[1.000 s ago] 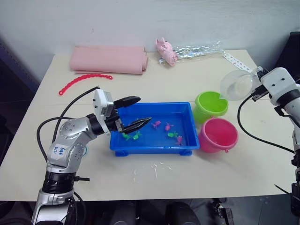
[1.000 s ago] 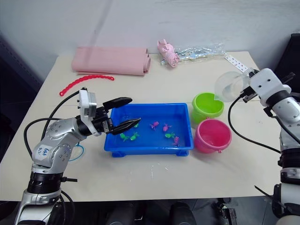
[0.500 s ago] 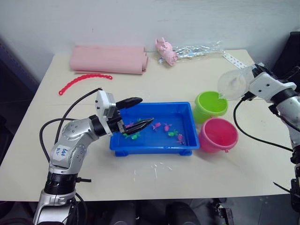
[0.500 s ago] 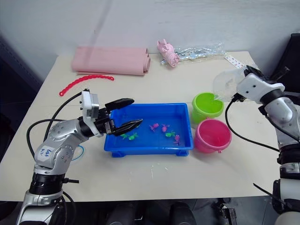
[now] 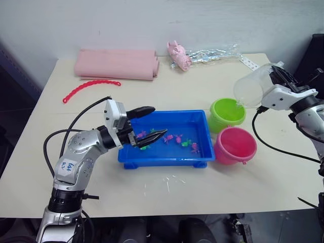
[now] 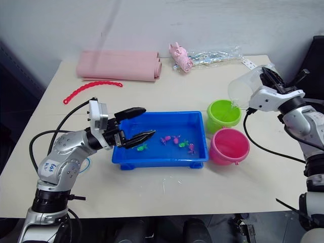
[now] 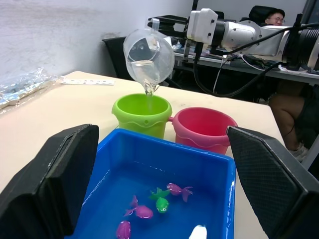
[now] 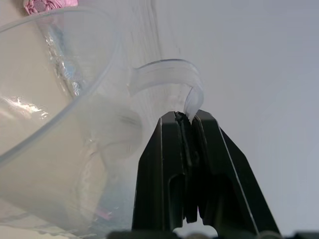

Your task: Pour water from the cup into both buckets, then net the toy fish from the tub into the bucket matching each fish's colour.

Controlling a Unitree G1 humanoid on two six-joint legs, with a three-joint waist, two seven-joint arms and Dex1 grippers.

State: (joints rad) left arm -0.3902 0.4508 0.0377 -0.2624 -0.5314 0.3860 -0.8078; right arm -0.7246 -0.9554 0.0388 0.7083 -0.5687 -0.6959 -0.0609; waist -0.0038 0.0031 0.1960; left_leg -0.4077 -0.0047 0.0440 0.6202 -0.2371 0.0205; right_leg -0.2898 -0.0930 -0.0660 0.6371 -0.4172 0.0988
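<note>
My right gripper [image 5: 277,77] is shut on the handle of the clear cup [image 5: 250,90]. The cup is tipped mouth-down above the lime green bucket [image 5: 227,114], and the left wrist view shows a thin stream of water falling from the cup [image 7: 148,55] into the green bucket [image 7: 142,113]. The pink bucket [image 5: 236,146] stands just in front of the green one. Several green and pink toy fish [image 5: 180,139] float in the blue tub [image 5: 166,160]. My left gripper [image 5: 152,123] hangs open over the tub's left end. A bit of the net's blue rim [image 6: 86,163] shows beside my left forearm.
At the back of the table lie a rolled pink cloth [image 5: 117,64], a red bead chain [image 5: 90,88], a pink toy [image 5: 178,54] with a crinkled clear bag [image 5: 212,53], and a white strip [image 5: 249,62]. Water drops [image 5: 167,183] dot the table before the tub. A person [image 7: 273,16] sits far behind.
My right gripper has tipped the cup further, mouth down over the green bucket. My left gripper has stayed in place over the tub. The fish have drifted.
</note>
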